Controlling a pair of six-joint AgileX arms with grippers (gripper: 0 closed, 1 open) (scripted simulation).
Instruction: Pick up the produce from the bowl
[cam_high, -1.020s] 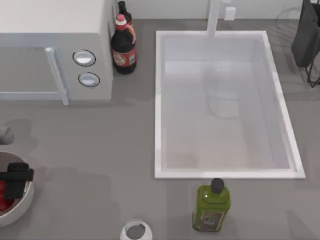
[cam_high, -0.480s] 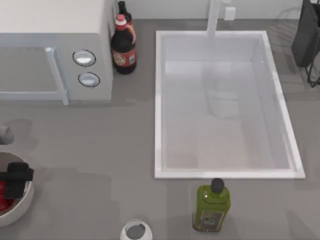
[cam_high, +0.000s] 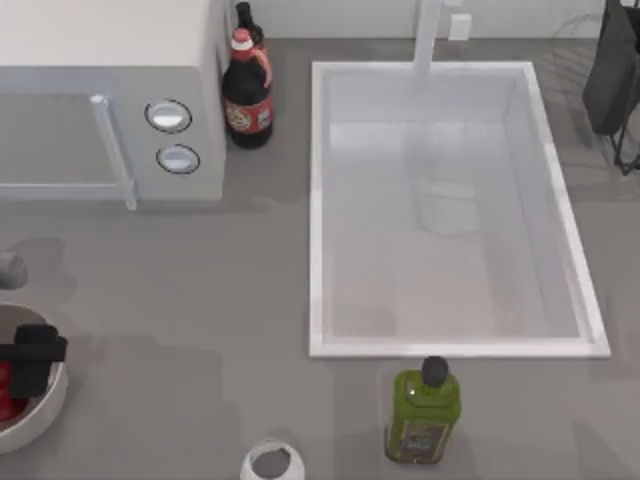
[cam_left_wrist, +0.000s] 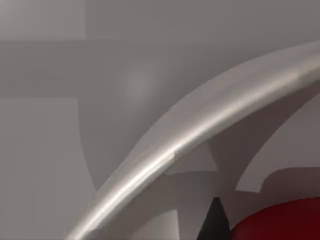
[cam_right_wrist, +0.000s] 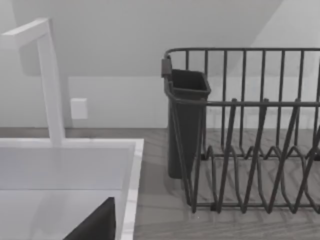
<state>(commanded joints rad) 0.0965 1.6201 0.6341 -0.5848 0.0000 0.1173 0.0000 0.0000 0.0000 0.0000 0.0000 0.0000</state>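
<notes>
The white bowl (cam_high: 48, 408) sits at the table's far left front, cut off by the top view's left edge. The red produce (cam_high: 7, 392) lies inside it, partly covered. My left gripper (cam_high: 30, 375) hangs black over the bowl, right beside the produce. In the left wrist view, the bowl's thick rim (cam_left_wrist: 200, 132) arcs across, and the produce (cam_left_wrist: 282, 220) shows close up with a dark gripper tip touching or almost touching its side. In the right wrist view, a dark wedge of my right gripper (cam_right_wrist: 97, 225) hangs over the sink's right part.
A microwave (cam_high: 110, 90) stands at the back left with a red-capped dark bottle (cam_high: 247, 95) beside it. The white sink (cam_high: 318, 200) takes up the middle right. A green bottle (cam_high: 423, 415) and a small round cup (cam_high: 270, 462) stand at the front. A dark dish rack (cam_right_wrist: 250, 130) stands at the back right.
The grey part of my left arm at the top view's left edge has slid slightly farther out of view. The gripper stays over the bowl.
</notes>
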